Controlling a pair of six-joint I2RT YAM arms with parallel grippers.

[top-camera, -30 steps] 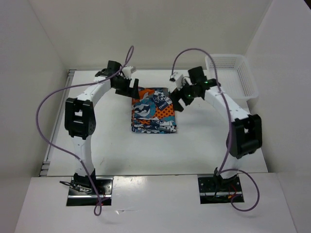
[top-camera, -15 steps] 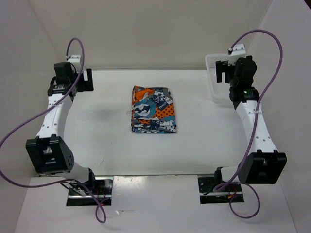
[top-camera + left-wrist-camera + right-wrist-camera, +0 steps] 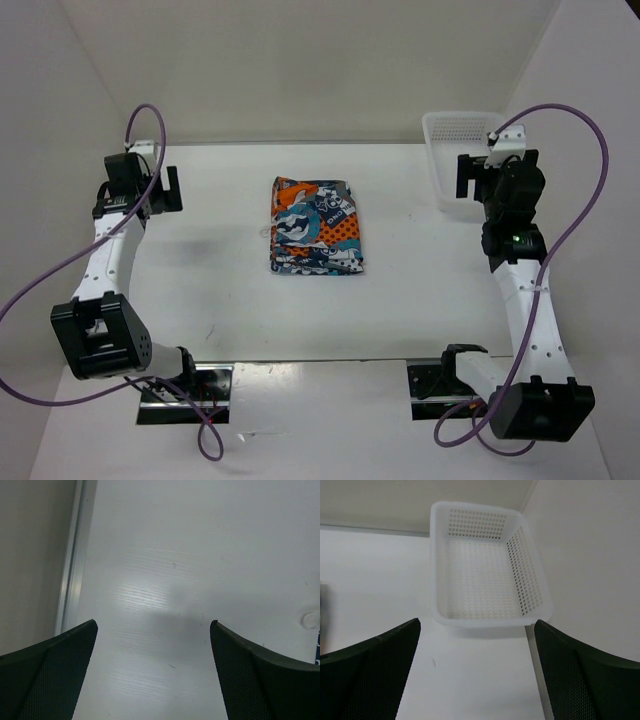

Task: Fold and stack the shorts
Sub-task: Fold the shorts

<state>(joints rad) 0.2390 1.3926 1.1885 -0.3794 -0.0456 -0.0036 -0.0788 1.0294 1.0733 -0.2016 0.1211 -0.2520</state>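
Observation:
The shorts (image 3: 314,226) lie folded in a flat rectangle at the middle of the white table, printed in teal, orange, white and black. My left gripper (image 3: 168,189) is open and empty at the far left of the table, well away from the shorts. Its wrist view shows only bare table between the open fingers (image 3: 250,675). My right gripper (image 3: 478,180) is open and empty at the far right, beside the basket. The shorts just show at the edge of both wrist views.
A white plastic mesh basket (image 3: 440,160) stands at the back right corner; in the right wrist view it (image 3: 485,622) is empty, just beyond the open fingers. A metal rail (image 3: 72,565) runs along the table's left edge. White walls enclose the table.
Both arms have swung away from the shorts to the table's outer sides and have drawn back a little since half a second ago. The folded shorts have not moved.

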